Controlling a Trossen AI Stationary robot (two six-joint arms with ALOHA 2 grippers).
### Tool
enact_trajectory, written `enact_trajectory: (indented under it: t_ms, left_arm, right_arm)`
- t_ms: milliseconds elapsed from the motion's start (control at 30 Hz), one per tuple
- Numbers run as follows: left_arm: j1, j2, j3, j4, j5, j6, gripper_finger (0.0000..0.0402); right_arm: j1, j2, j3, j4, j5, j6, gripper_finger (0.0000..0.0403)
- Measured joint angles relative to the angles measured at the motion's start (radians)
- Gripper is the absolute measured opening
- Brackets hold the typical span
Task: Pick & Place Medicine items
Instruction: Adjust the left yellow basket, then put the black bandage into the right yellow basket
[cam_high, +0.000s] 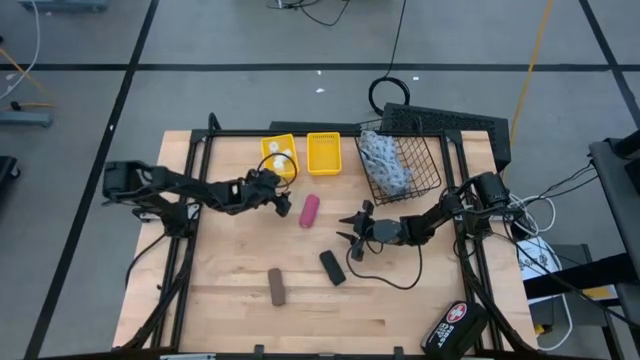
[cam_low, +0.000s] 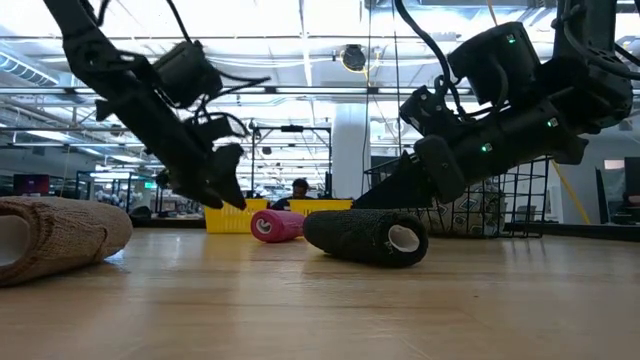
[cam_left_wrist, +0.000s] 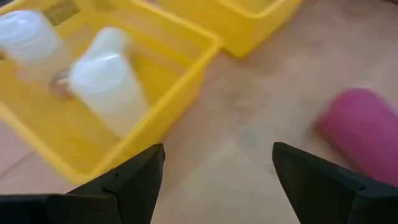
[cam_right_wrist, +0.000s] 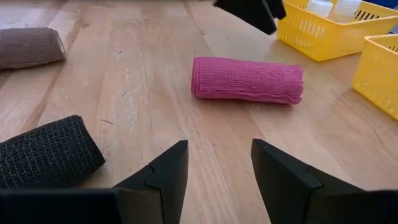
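A magenta roll (cam_high: 309, 211) lies on its side on the wooden table; it also shows in the right wrist view (cam_right_wrist: 247, 79) and the left wrist view (cam_left_wrist: 364, 137). A black roll (cam_high: 332, 267) and a brown roll (cam_high: 275, 286) lie nearer the front. White bottles (cam_left_wrist: 109, 84) stand in a yellow bin (cam_high: 279, 158). A blue-white pouch (cam_high: 388, 165) lies in a wire basket. My left gripper (cam_high: 281, 203) is open and empty between the bin and the magenta roll. My right gripper (cam_high: 352, 233) is open and empty, right of the magenta roll and above the black roll.
A second yellow bin (cam_high: 323, 153) stands beside the first. The wire basket (cam_high: 420, 160) stands at the back right. A black case with a red-white cross (cam_high: 452, 326) lies at the front right corner. A cable (cam_high: 395, 275) loops across the table.
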Motion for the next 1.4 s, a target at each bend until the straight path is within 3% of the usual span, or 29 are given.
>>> enact_trajectory:
  t_ms: [533, 700, 900, 1033, 1167, 1400]
  left_arm:
    - [0.107, 0.038, 0.000, 0.009, -0.079, -0.020, 0.0308]
    - [0.090, -0.045, 0.000, -0.004, -0.055, -0.019, 0.0308]
    - [0.026, -0.238, 0.000, -0.019, -0.054, 0.039, 0.0308]
    - [-0.007, -0.341, 0.000, -0.019, -0.091, 0.073, 0.0308]
    - [-0.026, -0.394, 0.000, -0.020, -0.134, 0.083, 0.0308]
    - [-0.092, -0.431, 0.000, 0.101, -0.039, -0.001, 0.0308]
  right_arm:
    - [0.000, 0.000, 0.000, 0.000, 0.000, 0.000, 0.0167]
    - [0.002, -0.005, 0.000, -0.002, -0.001, -0.017, 0.0167]
    - [0.041, -0.113, 0.002, -0.031, -0.041, -0.086, 0.0167]
    - [0.069, -0.231, 0.096, -0.341, 0.036, -0.058, 0.0171]
    - [0.127, -0.266, 0.317, -0.756, 0.027, -0.027, 0.0200]
    - [0.238, -0.100, 0.711, -1.281, -0.002, 0.254, 0.0259]
